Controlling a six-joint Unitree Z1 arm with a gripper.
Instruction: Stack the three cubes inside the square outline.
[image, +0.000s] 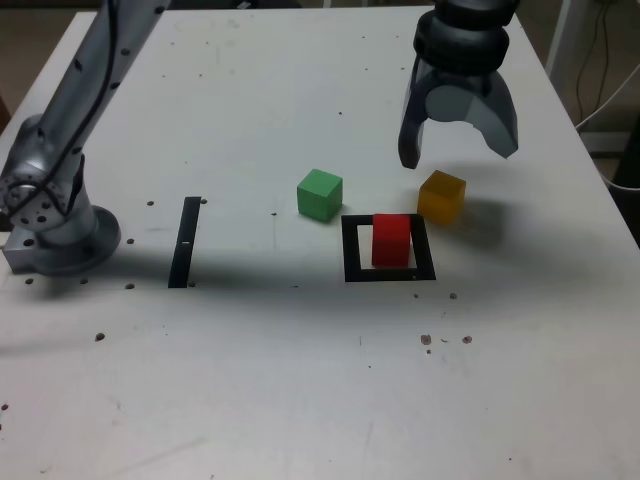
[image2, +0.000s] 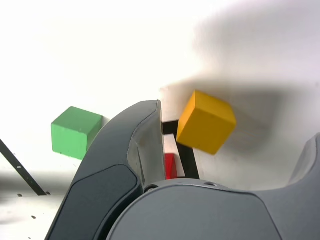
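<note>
Risk number one, as I read it, is the approach on the small solid yellow cube (image: 442, 196). The dark grey two-fingered gripper (image: 458, 152) hangs above the white tabletop (image: 300, 380) with its jaws spread wide and nothing between them. In the exterior view it sits at roughly 12 o'clock from the yellow cube, above and a bit behind it. In the wrist view the yellow cube (image2: 206, 121) shows in the gap between the two fingers but looks turned relative to them, so the pads may meet corners instead of flat faces. If that happens, I'd expect the cube to twist or squirt out as the jaws close.

Second worry: the small solid red cube (image: 391, 240) already stands inside the black tape square outline (image: 353, 248), and the yellow one is just beside it, at about 1 o'clock from the red in the exterior view. One finger coming down on the near side of the yellow cube has little room. A sloppy descent could clip the red cube and shove it onto the tape or out of the outline, which undoes the base of the stack.

The small solid green cube (image: 320, 194) sits at about 10 o'clock from the red one, apart from both, so I don't think it's in danger right now. The straight black tape strip (image: 185, 241) way off at 9 o'clock doesn't matter.

Later on, placing yellow off-centre on red would probably tip things, since the cubes are all alike in size and leave no margin.
</note>
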